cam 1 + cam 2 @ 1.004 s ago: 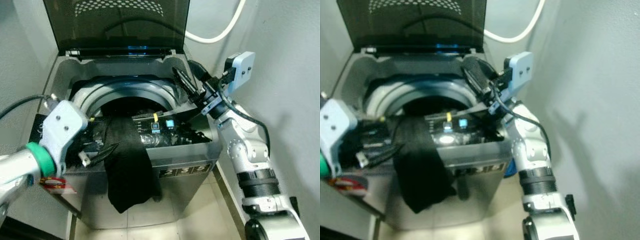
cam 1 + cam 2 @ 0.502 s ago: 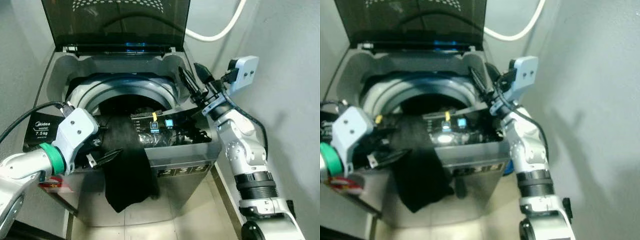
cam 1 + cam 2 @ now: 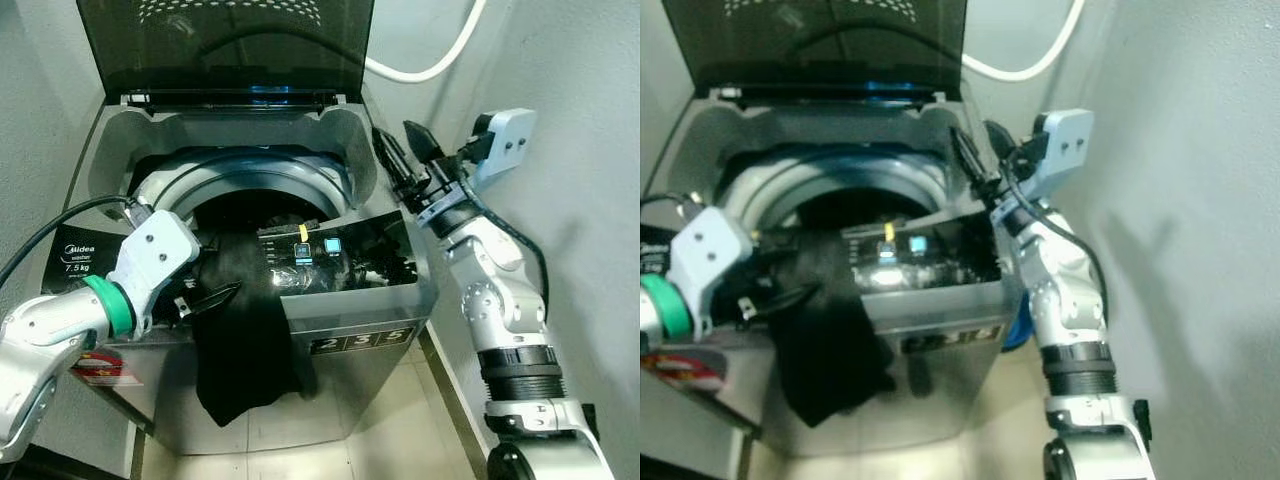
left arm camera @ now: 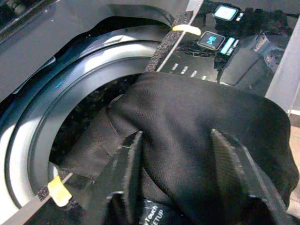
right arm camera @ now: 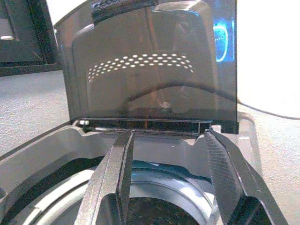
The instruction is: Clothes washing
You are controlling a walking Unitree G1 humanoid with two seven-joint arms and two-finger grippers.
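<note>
Head view: top-load washing machine (image 3: 365, 335) lid up, black garment (image 3: 245, 330) draped over front rim, half outside the drum; loading unfinished.
Left wrist: left tool (image 4: 176, 176) parted, straddling the garment, not clamped.
Right wrist: right tool (image 5: 168, 180) open, empty, over the washer's right edge.

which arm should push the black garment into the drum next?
Likely left. The left gripper is open right at the black garment draped over the washer's front edge. The right gripper, also open, is up by the lid hinge corner, away from the cloth.
</note>
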